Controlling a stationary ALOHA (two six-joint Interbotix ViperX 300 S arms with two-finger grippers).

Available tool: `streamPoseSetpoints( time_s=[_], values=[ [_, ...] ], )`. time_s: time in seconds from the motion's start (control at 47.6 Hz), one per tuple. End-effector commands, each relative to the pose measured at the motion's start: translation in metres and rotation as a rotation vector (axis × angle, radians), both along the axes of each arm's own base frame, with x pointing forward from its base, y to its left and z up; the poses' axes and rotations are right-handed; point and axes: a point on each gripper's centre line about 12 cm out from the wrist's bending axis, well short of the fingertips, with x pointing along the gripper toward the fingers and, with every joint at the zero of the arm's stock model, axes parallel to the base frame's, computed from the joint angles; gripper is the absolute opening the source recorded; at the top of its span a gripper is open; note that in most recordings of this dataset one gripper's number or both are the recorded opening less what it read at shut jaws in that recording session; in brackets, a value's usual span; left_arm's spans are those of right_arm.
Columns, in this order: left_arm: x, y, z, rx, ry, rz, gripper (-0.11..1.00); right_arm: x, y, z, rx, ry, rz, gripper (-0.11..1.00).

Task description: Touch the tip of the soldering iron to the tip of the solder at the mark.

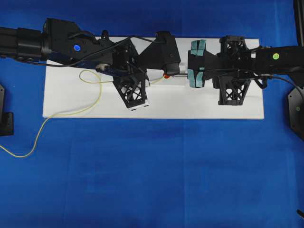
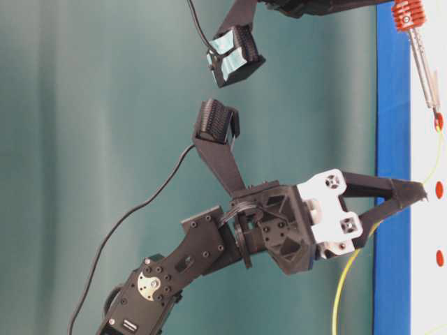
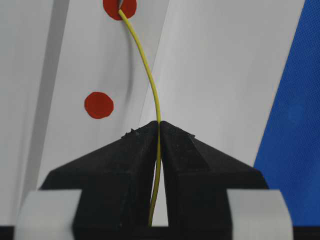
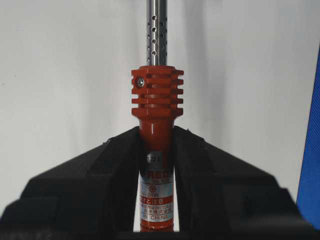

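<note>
My left gripper [image 3: 159, 122] is shut on the thin yellow solder [image 3: 150, 75]. The solder curves up from the jaws, and its end lies on a red mark [image 3: 120, 6]. My right gripper [image 4: 156, 131] is shut on the orange-red handle of the soldering iron [image 4: 155, 100], whose silver shaft points away. In the table-level view the iron [image 2: 422, 59] slants down, and its dark tip is at the same red mark [image 2: 438, 124] where the solder [image 2: 441, 143] ends. The two tips look joined there. From overhead the shaft [image 1: 179, 74] and the solder end [image 1: 156, 80] meet between the arms.
The white board [image 1: 213, 109] lies on blue cloth. The slack solder [image 1: 90, 107] loops off the board's left front. Other red marks [image 3: 99, 105] sit near the joined one. Black mounts stand at the left edge [image 1: 4, 114] and the right edge [image 1: 295, 111].
</note>
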Motion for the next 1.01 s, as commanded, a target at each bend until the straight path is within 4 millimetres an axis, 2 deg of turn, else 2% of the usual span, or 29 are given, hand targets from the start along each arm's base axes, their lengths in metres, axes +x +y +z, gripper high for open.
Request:
streamPoseSetpoints(
  time_s=[0.0, 0.315, 0.483, 0.736, 0.988],
  values=[
    [0.003, 0.001, 0.015, 0.006, -0.039, 0.001, 0.01, 0.007, 0.0, 0.009, -0.004, -0.037, 0.002, 0.06],
    [0.003, 0.001, 0.015, 0.007, -0.041, -0.001, 0.01, 0.007, -0.001, 0.009, -0.004, -0.037, 0.0, 0.06],
    [-0.003, 0.0, 0.024, 0.008, -0.055, 0.001, 0.01, 0.007, 0.0, 0.009, -0.004, -0.037, 0.002, 0.06],
    [-0.031, -0.007, 0.061, 0.009, -0.113, 0.001, 0.01, 0.007, 0.0, 0.009, -0.004, -0.037, 0.002, 0.06],
    [-0.073, -0.019, 0.088, -0.005, -0.156, 0.007, 0.01, 0.006, 0.0, 0.009, -0.005, -0.035, 0.003, 0.06]
  ],
)
